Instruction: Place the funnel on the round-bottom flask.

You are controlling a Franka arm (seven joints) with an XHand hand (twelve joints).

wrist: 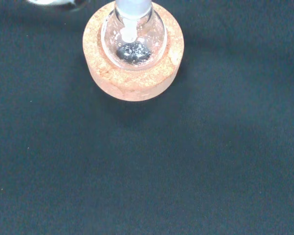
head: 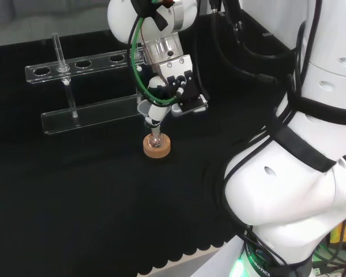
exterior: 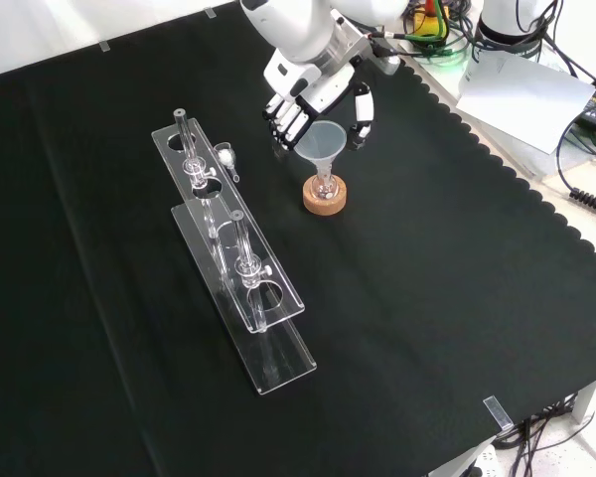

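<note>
A black cloth covers the bench, with a scalloped edge along the right side of the front view and a clear acrylic test-tube rack [exterior: 240, 288] running down the left-centre of that frame. In the upper middle of the front view the black and white hand [exterior: 313, 104] hangs over a small clear glass round-bottom flask [exterior: 324, 187] seated in a round cork ring stand [exterior: 324, 198]. The clear plastic funnel [exterior: 323, 144] stands upright with its stem down in the flask's neck; the fingers and thumb flank its cone on either side, but whether they pinch it or have parted from it cannot be told. In the wrist view the flask bulb [wrist: 133, 41] sits centred in the cork ring [wrist: 133, 73] with a stem entering its neck. The seating step looks all but finished. The next move would call for spreading the fingers clear of the cone and lifting straight up, so the funnel is not dragged or the light flask tipped off its ring.
</note>
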